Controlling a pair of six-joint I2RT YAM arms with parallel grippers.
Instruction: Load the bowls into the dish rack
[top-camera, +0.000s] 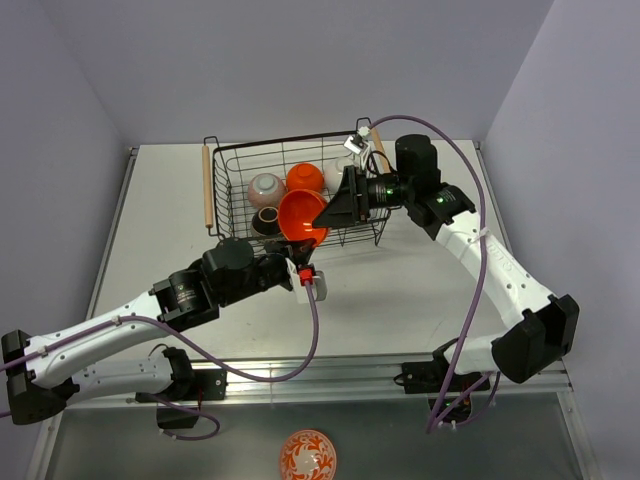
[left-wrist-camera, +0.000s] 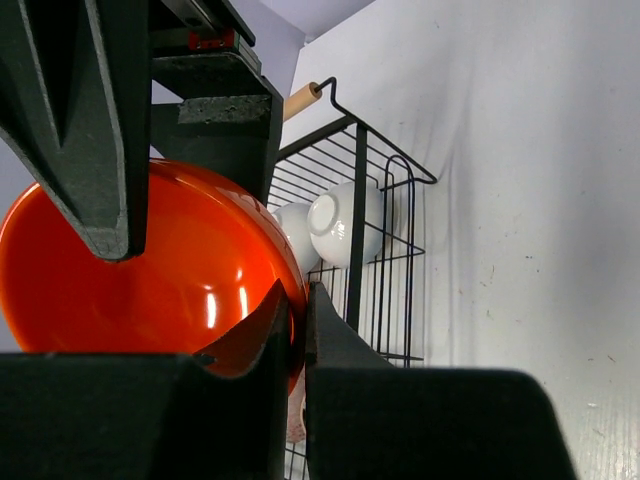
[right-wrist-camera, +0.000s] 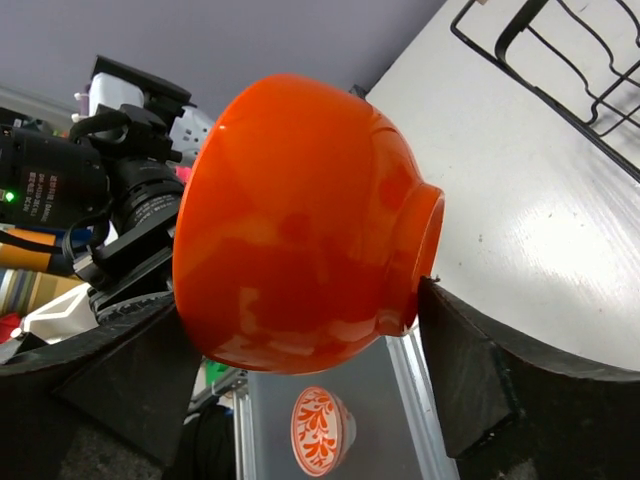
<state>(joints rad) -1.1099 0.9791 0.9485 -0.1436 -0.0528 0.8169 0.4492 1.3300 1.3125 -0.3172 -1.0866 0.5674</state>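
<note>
Pinched shut with left gripper (left-wrist-camera: 300, 315) on rim of orange bowl (right-wrist-camera: 300, 220), held on edge just above the fingertips. Straddled by right gripper (right-wrist-camera: 308, 305), spread wide, rim side and foot side (contact unclear). Just beyond and below both: dish rack (top-camera: 290, 143); judged a short forward drop.

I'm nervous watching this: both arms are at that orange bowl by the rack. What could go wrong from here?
1. The left gripper pinches only the thin, glossy rim of the orange bowl, so it might slip.
2. The right gripper has its open jaws straddling the bowl. Closing off-centre could knock it loose.
3. The bowl hangs at the near edge of the dish rack, so a drop might strike the dark bowl inside.
</note>
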